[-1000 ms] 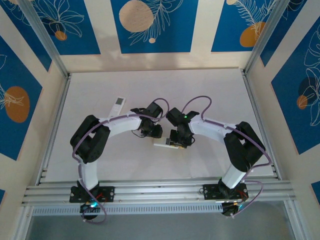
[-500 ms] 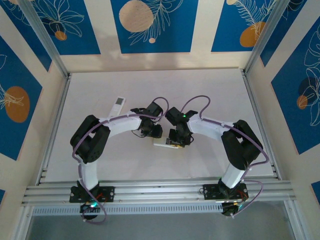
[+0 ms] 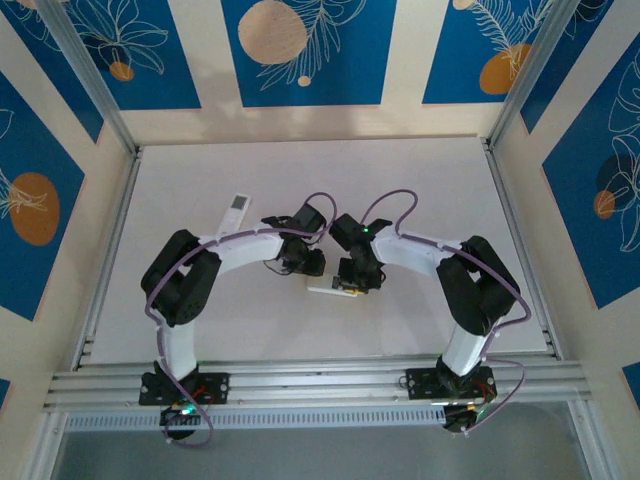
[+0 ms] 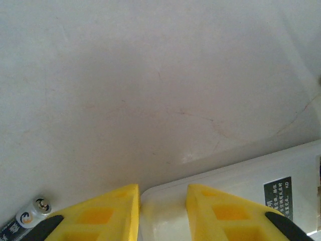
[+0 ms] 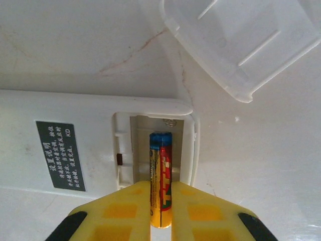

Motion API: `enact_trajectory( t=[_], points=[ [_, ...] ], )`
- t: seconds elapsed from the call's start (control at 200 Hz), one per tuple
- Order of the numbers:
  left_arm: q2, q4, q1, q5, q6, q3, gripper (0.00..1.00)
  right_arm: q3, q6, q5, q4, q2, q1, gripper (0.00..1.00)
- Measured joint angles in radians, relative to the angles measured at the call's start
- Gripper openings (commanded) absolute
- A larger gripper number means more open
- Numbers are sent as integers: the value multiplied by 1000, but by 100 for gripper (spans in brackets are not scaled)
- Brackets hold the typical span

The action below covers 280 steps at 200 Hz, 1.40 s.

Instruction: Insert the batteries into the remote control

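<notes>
Right now the right gripper is clamped on a battery, yellow and red with a blue tip, and holds it over the open compartment in the back of the remote. The battery's long axis runs straight out from the fingers, along the slot and across the remote's long body, with its blue tip just short of the small spring on the far wall. My guess is that the coming move depends on this: the tip has to meet the spring and the rear end has to drop in.

The left gripper is part open at the remote's left end and appears to be steadying it. A second battery lies on the table just left of that gripper, so the left arm is the nearer one to it. The loose cover rests beyond the compartment on the right. Another remote lies well apart, far left.

The held battery's rear end shows between the fingers. Whether it already touches the compartment floor, and which slot it sits over, I cannot tell.
</notes>
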<state>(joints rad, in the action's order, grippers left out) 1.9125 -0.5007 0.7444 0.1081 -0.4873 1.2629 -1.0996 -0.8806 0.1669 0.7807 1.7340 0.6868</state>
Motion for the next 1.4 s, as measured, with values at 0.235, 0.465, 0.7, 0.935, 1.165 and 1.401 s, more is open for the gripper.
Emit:
enact_trajectory(
  t=[0.235, 0.465, 0.7, 0.935, 1.165, 1.401],
  points=[
    [2, 2, 0, 5, 0, 0, 31, -12, 11, 42, 13, 0, 0, 12],
    [5, 7, 0, 11, 0, 0, 31, -24, 10, 75, 23, 6, 0, 12],
    [8, 10, 0, 18, 0, 0, 30, -33, 15, 66, 27, 33, -7, 15],
    [8, 10, 0, 19, 0, 0, 29, -43, 23, 61, 37, 47, -16, 17],
    [8, 10, 2, 18, 21, 0, 29, -85, 72, 43, 75, 80, -30, 14],
    [8, 10, 3, 18, 27, 0, 29, -101, 118, 54, 89, 90, -29, 11]
  ],
)
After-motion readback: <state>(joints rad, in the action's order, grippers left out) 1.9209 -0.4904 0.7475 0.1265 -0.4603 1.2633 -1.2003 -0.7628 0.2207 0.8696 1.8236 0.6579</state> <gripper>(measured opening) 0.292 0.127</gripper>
